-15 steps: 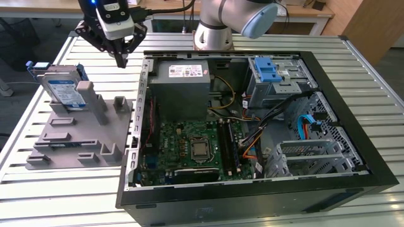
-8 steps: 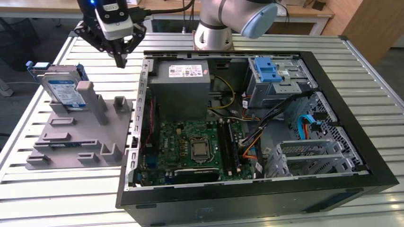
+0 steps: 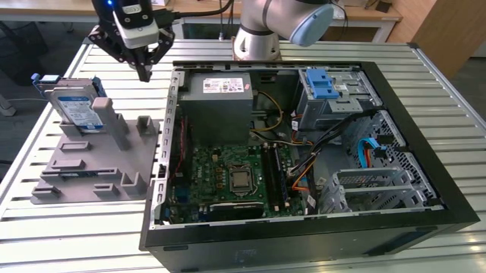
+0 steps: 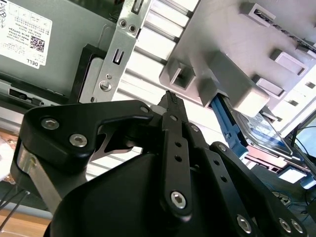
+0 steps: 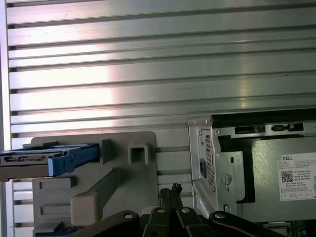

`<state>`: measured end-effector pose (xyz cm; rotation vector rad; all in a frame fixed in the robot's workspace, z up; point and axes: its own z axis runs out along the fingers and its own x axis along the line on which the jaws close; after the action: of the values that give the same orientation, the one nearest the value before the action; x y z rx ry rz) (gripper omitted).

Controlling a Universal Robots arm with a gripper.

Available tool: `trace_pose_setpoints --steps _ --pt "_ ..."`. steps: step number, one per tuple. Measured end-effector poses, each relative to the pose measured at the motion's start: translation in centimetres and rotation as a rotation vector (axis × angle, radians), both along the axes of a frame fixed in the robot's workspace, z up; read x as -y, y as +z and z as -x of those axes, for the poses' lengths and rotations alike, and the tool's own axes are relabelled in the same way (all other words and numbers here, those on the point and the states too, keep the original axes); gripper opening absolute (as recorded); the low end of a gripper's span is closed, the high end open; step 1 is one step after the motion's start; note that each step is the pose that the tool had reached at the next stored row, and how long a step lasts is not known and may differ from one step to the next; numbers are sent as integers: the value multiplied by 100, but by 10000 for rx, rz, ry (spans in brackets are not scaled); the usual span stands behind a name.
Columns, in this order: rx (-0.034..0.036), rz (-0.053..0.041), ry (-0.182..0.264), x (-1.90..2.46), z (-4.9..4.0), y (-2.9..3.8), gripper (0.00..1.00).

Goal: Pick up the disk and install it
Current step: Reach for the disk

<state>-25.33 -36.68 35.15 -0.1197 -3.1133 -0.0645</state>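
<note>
Tips pressed together with nothing between them, my pincer (image 3: 144, 73) hangs over the slatted table (image 3: 91, 239), between the grey holder (image 3: 83, 170) and the open computer case (image 3: 304, 250). The disk (image 3: 76, 108) stands on edge in the holder's far end, framed by its blue bracket, toward the exterior view's left and apart from my pincer.

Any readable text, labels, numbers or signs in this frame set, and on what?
On the grey metal power-supply box, a white sticker: a brand mark, a square code, fine print too small to read.
On the flat silver-grey hard drive standing in the grey plastic holder, a white-and-blue label: too small to read.
</note>
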Motion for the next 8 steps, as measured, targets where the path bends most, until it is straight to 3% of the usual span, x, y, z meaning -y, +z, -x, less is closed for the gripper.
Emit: trace_pose_setpoints --steps 8 --pt "0 -1 0 -9 20 -11 11"
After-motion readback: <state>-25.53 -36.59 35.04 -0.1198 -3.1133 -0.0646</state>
